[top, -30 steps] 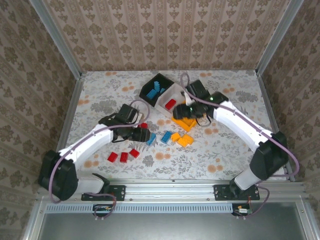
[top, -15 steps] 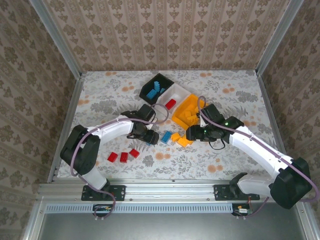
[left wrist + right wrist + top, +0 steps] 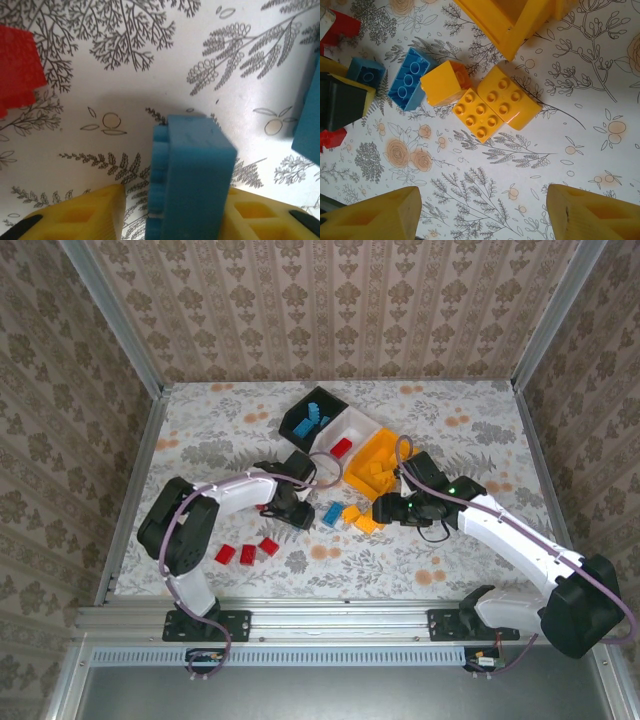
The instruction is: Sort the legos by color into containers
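My left gripper (image 3: 293, 510) is low on the table, its jaws round a blue lego (image 3: 192, 185) that stands on edge. The right finger (image 3: 260, 217) touches the lego, and a strip of table shows between it and the left finger (image 3: 85, 215). My right gripper (image 3: 482, 210) hangs open and empty just short of three orange legos (image 3: 497, 107). Another blue lego lies beside them. The containers stand in a row: black bin (image 3: 335, 400) with blue legos, white bin (image 3: 370, 423) with a red lego (image 3: 341, 447), orange bin (image 3: 385, 440) with orange ones.
Three red legos (image 3: 248, 552) lie near the front left of the table. Another red lego (image 3: 17, 70) lies just beyond my left gripper. The two grippers are close together, with the loose blue and orange legos between them. Metal rails border the table.
The left jaws have narrowed round the blue lego after the arm reached right. The right gripper came down from over the orange bin to the loose orange legos, jaws unchanged.
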Motion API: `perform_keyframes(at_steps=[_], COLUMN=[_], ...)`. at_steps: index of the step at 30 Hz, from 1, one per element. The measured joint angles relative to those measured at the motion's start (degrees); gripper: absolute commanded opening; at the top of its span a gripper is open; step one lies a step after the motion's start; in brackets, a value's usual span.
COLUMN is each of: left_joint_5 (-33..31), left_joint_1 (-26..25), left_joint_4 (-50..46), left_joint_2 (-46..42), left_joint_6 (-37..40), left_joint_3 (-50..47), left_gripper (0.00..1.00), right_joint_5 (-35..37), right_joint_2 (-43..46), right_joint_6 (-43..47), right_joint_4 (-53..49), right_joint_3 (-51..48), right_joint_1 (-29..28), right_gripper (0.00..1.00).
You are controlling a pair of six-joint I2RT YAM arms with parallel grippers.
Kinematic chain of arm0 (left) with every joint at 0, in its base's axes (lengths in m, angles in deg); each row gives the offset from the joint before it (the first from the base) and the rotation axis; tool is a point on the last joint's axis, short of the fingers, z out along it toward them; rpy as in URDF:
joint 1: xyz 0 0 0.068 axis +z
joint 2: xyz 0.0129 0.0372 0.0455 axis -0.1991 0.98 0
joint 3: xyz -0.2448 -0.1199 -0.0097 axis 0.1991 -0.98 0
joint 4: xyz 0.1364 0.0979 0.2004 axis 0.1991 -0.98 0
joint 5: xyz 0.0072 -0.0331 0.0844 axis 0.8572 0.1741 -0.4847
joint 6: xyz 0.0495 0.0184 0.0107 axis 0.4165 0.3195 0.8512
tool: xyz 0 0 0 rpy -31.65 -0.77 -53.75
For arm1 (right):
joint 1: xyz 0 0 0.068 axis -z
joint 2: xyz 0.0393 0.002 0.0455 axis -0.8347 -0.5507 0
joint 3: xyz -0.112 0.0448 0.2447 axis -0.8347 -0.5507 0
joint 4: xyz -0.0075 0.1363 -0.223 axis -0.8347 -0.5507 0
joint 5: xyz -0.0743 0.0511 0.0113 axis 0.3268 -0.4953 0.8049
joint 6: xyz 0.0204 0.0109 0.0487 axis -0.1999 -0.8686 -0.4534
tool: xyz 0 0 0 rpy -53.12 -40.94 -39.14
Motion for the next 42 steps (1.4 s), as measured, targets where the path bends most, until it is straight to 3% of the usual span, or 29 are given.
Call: perform_keyframes(at_steps=[7, 15, 21, 30, 42], left_joint_5=[0.02, 1.33, 4.09, 7.72, 2.14], left_joint_1=[0.0, 0.04, 1.25, 10.36, 12.81], left_joint_4=[0.11, -0.48, -3.52, -8.76, -9.77], left_joint_2=[0.52, 0.31, -5.03, -4.46, 23.21], left_joint_6=[0.7, 0.74, 0.52, 2.08, 7.37], left_joint_3=[0.79, 1.36, 4.98, 29.77, 61.79], left_gripper=[0.19, 0.16, 0.16, 0.16, 0.16], right_joint_5=[0.02, 0.04, 0.04, 0.07, 0.07], right_joint_2=[0.02, 0.35, 1.36, 5.66, 10.99], right_joint_6=[-0.26, -0.24, -0.24, -0.66, -3.98], right_joint_4=[0.04, 0.04, 0.0, 0.02, 0.48], right_joint_3=[0.0, 0.0, 0.0, -1.99, -6.56], right_joint_1=[0.0, 0.0, 0.0, 0.0, -0.63], right_gripper=[0.68, 0.69, 0.69, 0.68, 0.68])
